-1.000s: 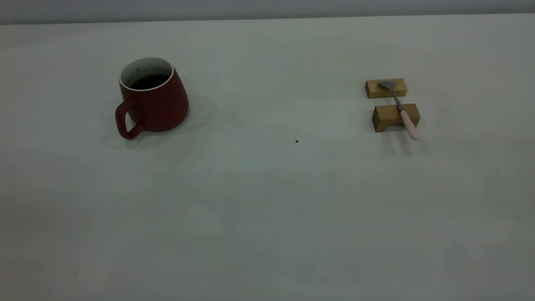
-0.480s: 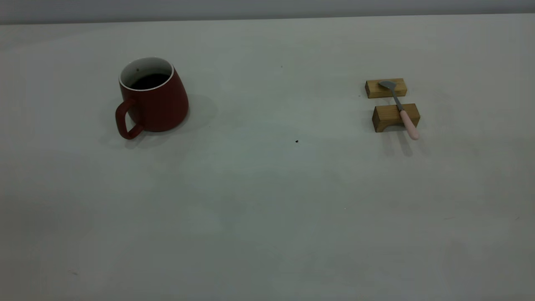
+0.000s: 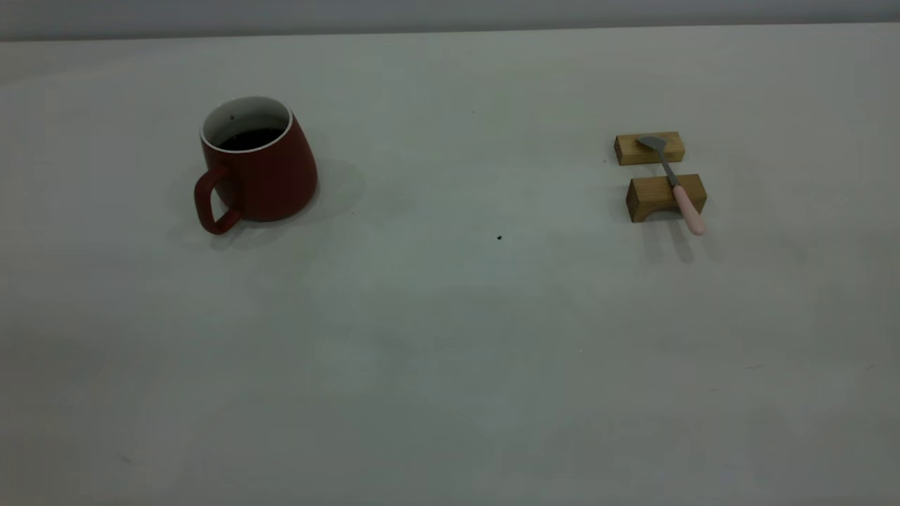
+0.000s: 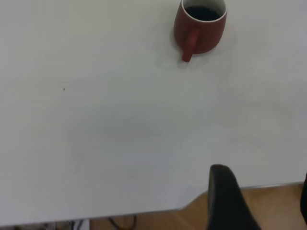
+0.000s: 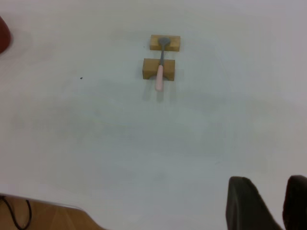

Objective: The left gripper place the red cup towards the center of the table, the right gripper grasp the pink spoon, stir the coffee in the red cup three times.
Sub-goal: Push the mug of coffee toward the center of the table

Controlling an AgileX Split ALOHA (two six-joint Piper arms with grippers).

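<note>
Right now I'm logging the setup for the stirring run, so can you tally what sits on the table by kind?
Red cup with coffee: 1
Pink spoon: 1
Wooden blocks under the spoon, far and near: 2
Total: 4 on the table

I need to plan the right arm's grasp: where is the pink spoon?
In the exterior view the pink spoon lies at the right, bridging two wooden blocks.

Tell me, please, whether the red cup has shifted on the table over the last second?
No. The red cup stands at the same spot, equally far left of the black speck on the table.
</note>
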